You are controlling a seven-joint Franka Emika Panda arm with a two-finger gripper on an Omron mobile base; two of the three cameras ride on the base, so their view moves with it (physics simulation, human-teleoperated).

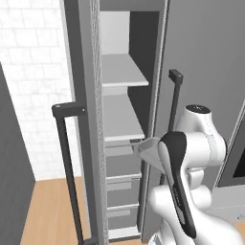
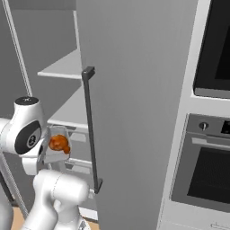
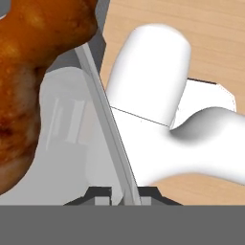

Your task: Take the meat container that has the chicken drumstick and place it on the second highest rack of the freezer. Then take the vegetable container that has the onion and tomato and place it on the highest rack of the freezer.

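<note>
Arm (image 1: 184, 182) folded at lower right of the left base view, elbow high. Gripper (image 3: 122, 195) clamped shut on the meat container (image 2: 56, 146) wall, bottom centre of the hand view.

Left of the hand (image 3: 124, 195), beyond the open door, stands a wall (image 1: 28, 72) of white brick, evenly lit with no hard shadows. A dark grey panel (image 1: 12, 182) closes off the far left, nearer than that wall. Below the hand lies a floor (image 1: 48, 210) of pale orange-brown wood planks. Well to the right of the hand, 2 ovens are built into a light grey column: the upper oven (image 2: 213, 45) has a black window, the lower oven (image 2: 206, 175) a dark window under a control strip with a round knob (image 2: 203, 126).
</note>
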